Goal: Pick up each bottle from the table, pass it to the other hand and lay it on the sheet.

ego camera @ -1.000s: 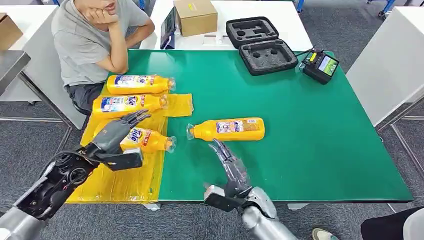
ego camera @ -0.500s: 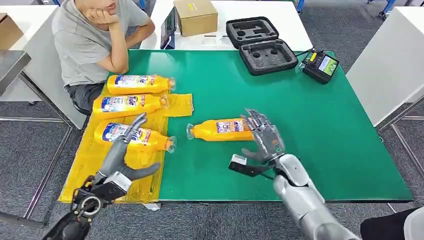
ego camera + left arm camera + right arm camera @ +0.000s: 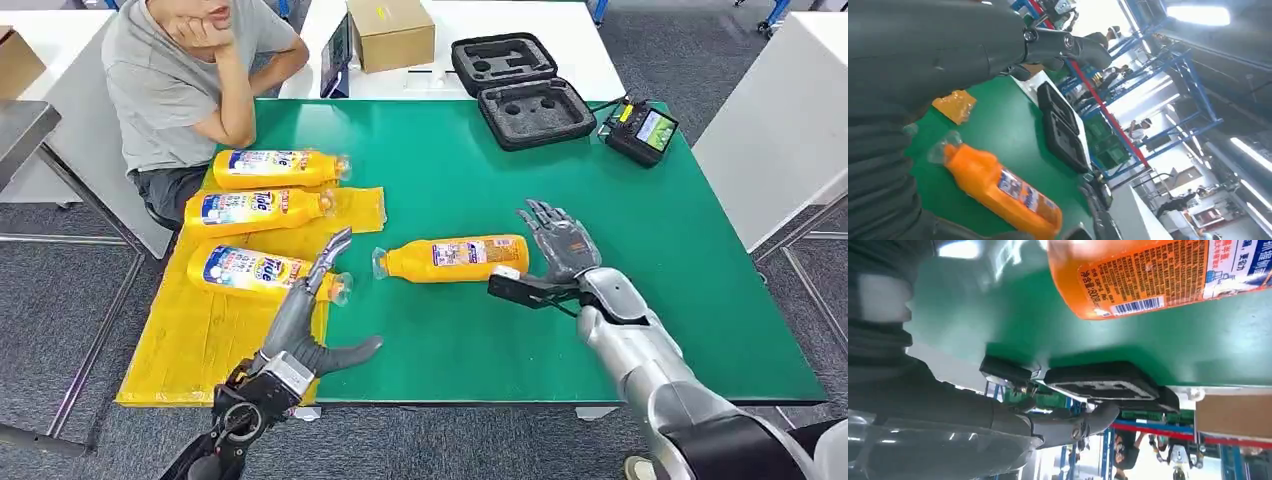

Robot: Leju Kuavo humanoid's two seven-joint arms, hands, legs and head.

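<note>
Orange bottle (image 3: pixel 455 258) lies on its side on the green counter (image 3: pixel 640 300), just beside the yellow sheet (image 3: pixel 215 335) where three more bottles (image 3: pixel 262 208) lie. My right hand (image 3: pixel 555 250) hovers spread at the bottle's base, fingers released; my left hand (image 3: pixel 305 325) is extended over the sheet's edge, grasping nothing. From my left wrist, the bottle (image 3: pixel 1003 187) lies apart from my fingers (image 3: pixel 1068 45). From my right wrist, its base (image 3: pixel 1158 275) is close.
</note>
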